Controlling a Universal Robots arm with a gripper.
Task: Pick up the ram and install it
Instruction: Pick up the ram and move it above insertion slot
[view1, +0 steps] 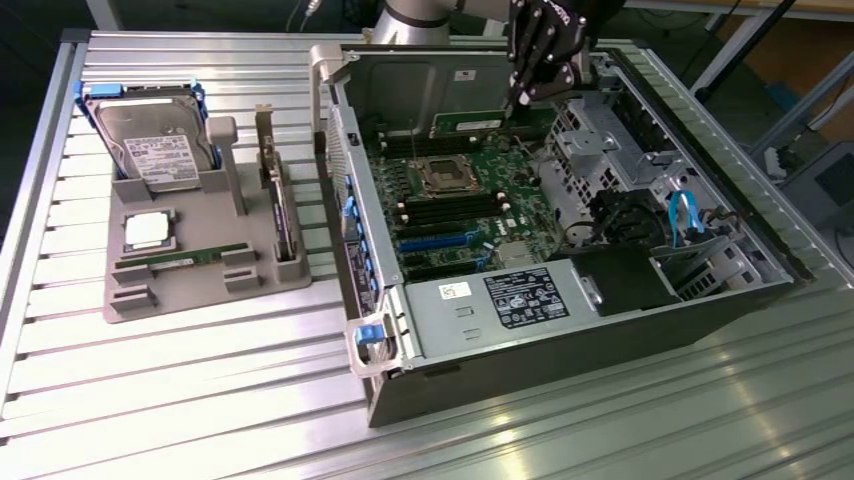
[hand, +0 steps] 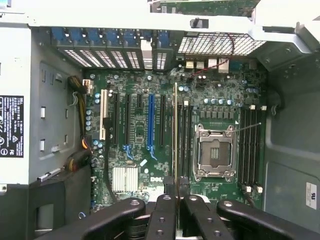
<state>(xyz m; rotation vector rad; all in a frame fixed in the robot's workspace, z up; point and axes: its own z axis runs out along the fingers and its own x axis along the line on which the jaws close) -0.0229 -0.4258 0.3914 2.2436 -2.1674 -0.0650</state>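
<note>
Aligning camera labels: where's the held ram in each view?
Exterior view: the ram, a green strip at the end effector tips, inside the case beyond the CPU socket.
Wrist view: the ram, edge-on, runs from the end effector between blue slot and CPU socket.
Shared landmark: CPU socket.

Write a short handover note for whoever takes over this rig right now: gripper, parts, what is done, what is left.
Gripper: shut on the ram, held edge-on over the motherboard, by the memory slots beside the CPU socket.
Second ram stick: lying on the grey tray, outside the computer case.
Done: pick-up.
Left: seating the ram; it does not look seated in a slot yet.
</note>
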